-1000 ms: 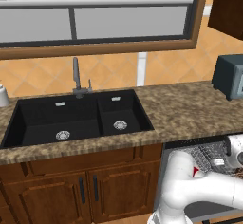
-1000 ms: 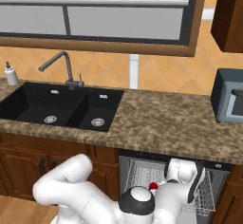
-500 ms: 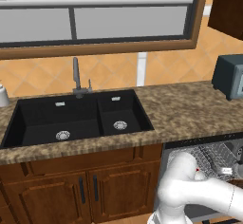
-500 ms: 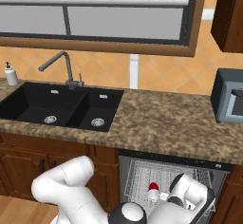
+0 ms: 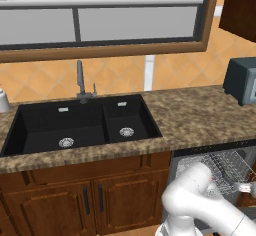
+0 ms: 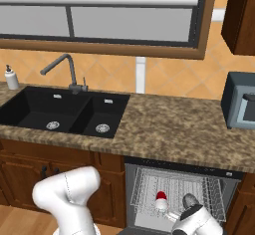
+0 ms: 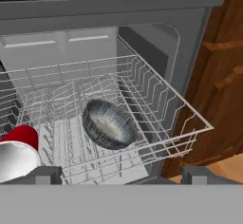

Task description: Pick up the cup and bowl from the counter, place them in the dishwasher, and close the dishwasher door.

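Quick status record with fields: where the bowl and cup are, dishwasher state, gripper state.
bowl: in the dishwasher rack, tilted on its side
cup: red-and-white object at the rack's near left; probably the cup
dishwasher: open, rack in sight
gripper: open, empty, facing the rack
counter: no cup or bowl seen on it

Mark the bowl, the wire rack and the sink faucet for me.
bowl [image 7: 110, 124], hand view, its pale inside
wire rack [image 7: 163, 92], hand view, right side wall
faucet [image 6: 62, 67], right base view, its curved neck
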